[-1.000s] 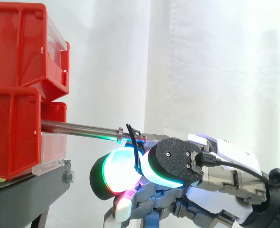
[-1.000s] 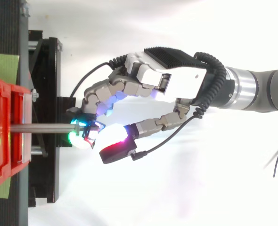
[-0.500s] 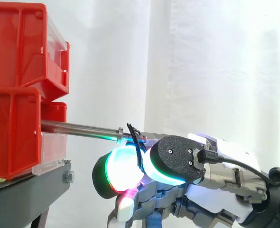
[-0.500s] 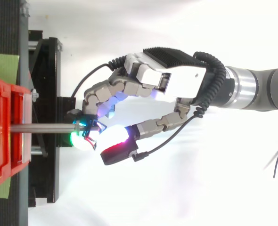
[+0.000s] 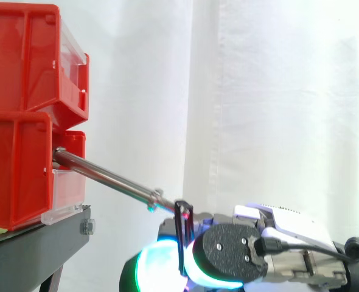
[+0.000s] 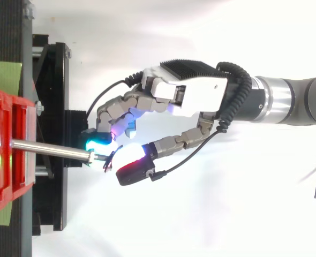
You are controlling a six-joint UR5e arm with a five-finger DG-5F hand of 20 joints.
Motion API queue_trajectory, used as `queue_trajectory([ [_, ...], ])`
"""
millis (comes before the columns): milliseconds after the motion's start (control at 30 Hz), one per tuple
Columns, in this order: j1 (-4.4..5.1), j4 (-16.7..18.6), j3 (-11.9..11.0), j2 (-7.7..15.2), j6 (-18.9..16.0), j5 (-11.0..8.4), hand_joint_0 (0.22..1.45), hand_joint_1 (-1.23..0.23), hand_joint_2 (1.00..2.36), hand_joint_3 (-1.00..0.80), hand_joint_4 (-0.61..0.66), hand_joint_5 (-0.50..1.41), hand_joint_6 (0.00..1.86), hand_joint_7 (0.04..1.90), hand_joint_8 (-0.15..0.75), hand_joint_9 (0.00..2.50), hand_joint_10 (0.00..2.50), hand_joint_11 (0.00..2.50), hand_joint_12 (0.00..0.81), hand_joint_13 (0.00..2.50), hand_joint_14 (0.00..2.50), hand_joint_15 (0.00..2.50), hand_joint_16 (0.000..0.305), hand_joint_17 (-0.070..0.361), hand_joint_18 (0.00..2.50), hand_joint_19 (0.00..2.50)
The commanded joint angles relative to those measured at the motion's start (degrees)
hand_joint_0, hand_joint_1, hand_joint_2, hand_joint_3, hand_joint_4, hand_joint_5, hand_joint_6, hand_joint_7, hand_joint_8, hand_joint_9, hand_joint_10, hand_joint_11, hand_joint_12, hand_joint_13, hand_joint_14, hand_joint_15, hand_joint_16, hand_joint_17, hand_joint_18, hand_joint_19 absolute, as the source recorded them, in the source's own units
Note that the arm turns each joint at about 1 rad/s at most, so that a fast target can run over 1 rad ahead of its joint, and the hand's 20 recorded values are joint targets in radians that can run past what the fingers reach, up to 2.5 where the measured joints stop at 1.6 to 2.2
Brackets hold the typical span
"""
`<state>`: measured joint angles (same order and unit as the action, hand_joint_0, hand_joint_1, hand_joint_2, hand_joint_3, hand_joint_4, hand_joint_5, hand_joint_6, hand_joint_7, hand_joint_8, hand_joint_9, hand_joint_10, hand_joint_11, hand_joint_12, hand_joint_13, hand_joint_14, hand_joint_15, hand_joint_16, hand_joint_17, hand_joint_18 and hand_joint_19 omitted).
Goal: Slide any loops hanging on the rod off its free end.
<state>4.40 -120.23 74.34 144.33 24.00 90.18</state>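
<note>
The rod (image 5: 106, 176) juts from the lower red bin (image 5: 15, 176) and slopes down toward its free end. A thin black loop (image 5: 181, 231) stands upright right at that tip, though I cannot tell whether it is around the rod. The hand (image 6: 201, 96) has its fingers curled, pinching the loop between glowing fingertips (image 5: 158, 271)

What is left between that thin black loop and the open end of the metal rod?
Nothing visible. The thin black loop hangs at the very tip of the downward-sloping shiny metal rod, pinched between the hand's glowing pads. Beyond the tip there is just the hand.
</note>
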Motion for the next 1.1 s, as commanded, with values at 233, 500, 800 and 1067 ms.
queue_trajectory([
  [233,-0.1,-6.9,0.3,-3.4,0.5,0.17,0.63,-0.72,1.0,0.11,0.03,-0.15,0.91,1.26,0.388,0.91,0.01,0.53,0.415,0.96,0.01,0.31,0.068,0.152,1.11,0.72],
  [500,-0.1,-12.0,0.4,-5.6,1.7,0.17,0.62,-0.72,1.0,0.11,0.03,-0.15,0.91,1.26,0.388,0.91,0.01,0.53,0.414,0.96,0.01,0.31,0.068,0.152,1.11,0.72],
  [800,-0.18,-17.8,0.4,-7.7,1.7,0.08,0.62,-0.72,1.0,0.11,0.03,-0.15,0.91,1.26,0.389,0.91,0.01,0.53,0.415,0.96,0.01,0.31,0.068,0.153,1.11,0.72],
  [1067,-0.18,-26.5,0.4,-11.1,1.7,-0.09,0.62,-0.72,1.0,0.09,0.04,-0.15,0.91,1.25,0.388,0.9,0.01,0.52,0.415,0.96,0.01,0.31,0.068,0.153,1.11,0.72],
])
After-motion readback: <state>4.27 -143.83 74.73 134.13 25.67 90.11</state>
